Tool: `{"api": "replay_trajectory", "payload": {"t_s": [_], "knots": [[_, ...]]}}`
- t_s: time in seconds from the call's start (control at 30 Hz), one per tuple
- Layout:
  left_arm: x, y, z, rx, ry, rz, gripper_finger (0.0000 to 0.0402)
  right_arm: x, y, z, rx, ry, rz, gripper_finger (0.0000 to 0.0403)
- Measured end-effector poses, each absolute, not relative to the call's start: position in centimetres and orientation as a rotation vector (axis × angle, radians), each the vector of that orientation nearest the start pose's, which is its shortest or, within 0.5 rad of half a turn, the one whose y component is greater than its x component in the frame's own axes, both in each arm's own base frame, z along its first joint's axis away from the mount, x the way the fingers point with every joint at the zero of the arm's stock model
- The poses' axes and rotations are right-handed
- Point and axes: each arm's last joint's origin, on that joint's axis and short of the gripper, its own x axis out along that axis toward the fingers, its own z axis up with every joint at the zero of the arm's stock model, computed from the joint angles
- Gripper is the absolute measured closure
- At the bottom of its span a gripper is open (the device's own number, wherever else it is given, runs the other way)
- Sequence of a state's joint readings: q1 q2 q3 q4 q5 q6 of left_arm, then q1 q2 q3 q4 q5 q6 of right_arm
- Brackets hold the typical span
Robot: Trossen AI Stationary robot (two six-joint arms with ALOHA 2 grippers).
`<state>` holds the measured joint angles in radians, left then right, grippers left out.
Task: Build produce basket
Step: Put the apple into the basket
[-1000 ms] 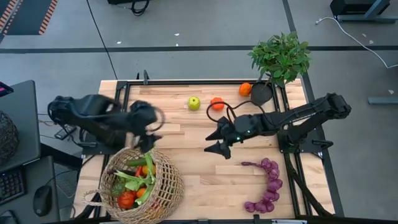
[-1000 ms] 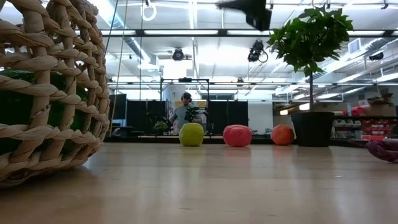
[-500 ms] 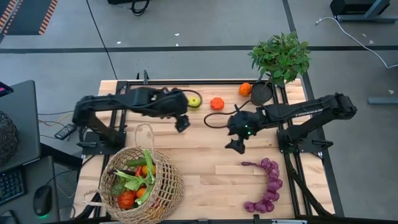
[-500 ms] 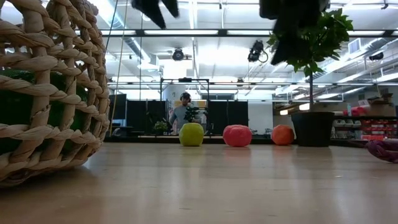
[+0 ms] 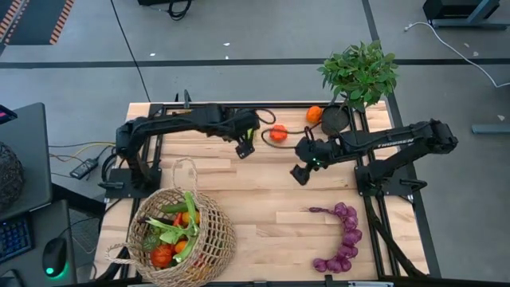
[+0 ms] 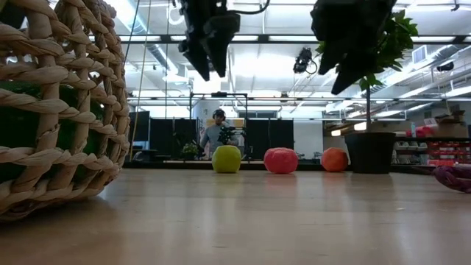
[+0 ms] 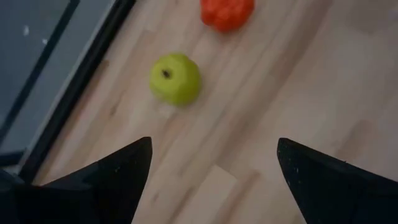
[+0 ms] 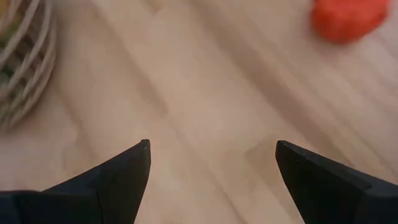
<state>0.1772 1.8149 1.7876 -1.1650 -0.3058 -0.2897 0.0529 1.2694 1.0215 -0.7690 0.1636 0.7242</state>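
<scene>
From above, the basket (image 5: 182, 237) sits at the near left corner of the table (image 5: 263, 215), full of produce (image 5: 171, 231). The left gripper (image 5: 245, 147) hangs near the far edge, over where the green apple lies. The right gripper (image 5: 300, 173) hangs mid-table. Purple onions (image 5: 341, 237) lie near the right.

From low down, the green apple (image 6: 227, 158), a red tomato (image 6: 280, 160) and an orange (image 6: 334, 159) sit in a row.

Both wrist views show fingers wide apart, holding nothing.
</scene>
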Motion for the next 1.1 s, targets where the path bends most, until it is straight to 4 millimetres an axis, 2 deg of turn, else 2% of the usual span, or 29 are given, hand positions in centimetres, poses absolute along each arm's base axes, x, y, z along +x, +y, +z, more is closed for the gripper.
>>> {"api": "replay_trajectory", "payload": {"t_s": [0.23,0.4,0.57,0.83,1.1], "knots": [[36.2,9.6,33.0,-0.207,1.049,0.438,0.0049,25.2,-1.1,26.4,0.705,0.834,-0.601,0.0054],[36.7,10.5,33.5,-0.204,0.968,0.349,0.0049,26.0,-2.3,25.3,0.705,0.858,-0.632,0.0054],[36.8,11.8,33.3,-0.182,0.922,0.358,0.0049,27.0,-2.9,24.1,0.662,0.901,-0.613,0.0054],[35.7,15.0,28.1,-0.311,0.945,0.481,0.0049,28.0,-3.9,23.0,0.566,0.899,-0.651,0.0054],[34.8,17.6,23.7,-0.474,0.973,0.67,0.0049,28.8,-5.6,23.6,0.553,0.788,-0.619,0.0054]]}}
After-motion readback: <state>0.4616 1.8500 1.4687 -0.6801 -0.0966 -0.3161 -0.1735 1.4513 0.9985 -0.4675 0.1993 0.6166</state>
